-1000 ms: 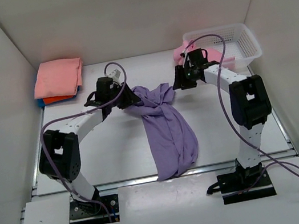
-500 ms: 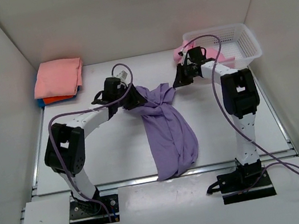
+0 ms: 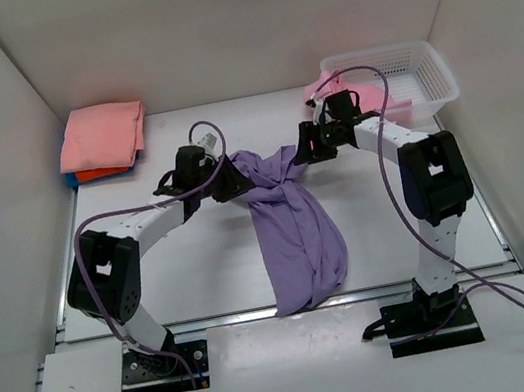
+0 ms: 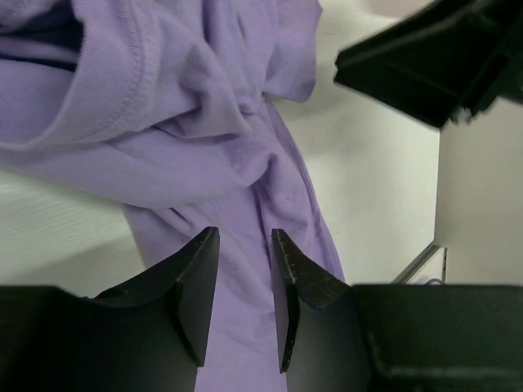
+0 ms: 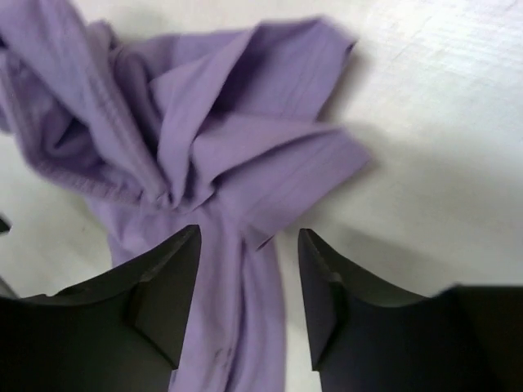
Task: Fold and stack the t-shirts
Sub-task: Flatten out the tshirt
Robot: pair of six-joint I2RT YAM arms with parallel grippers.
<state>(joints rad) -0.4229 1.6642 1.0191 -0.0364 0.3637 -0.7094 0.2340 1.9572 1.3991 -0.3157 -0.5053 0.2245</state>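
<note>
A lavender-purple t-shirt [image 3: 292, 221] lies crumpled in a long strip down the middle of the table. It also shows in the left wrist view [image 4: 204, 122] and the right wrist view [image 5: 204, 147]. My left gripper [image 3: 231, 183] hangs over its upper left edge, jaws a little apart, nothing between them [image 4: 243, 245]. My right gripper [image 3: 302, 148] is over its upper right corner, open and empty [image 5: 249, 245]. A folded salmon-pink tee [image 3: 102, 133] tops a stack on an orange tee [image 3: 96, 173] and a blue one [image 3: 139, 158] at the back left. A light pink tee [image 3: 382, 99] hangs out of the basket.
A white mesh basket [image 3: 424, 76] stands at the back right corner. White walls enclose the table on three sides. A metal rail runs along the table's front edge [image 3: 213, 321].
My right gripper has shifted slightly over the purple shirt's upper right corner. My left gripper has shifted slightly along the shirt's upper left edge. The shirt barely moved.
</note>
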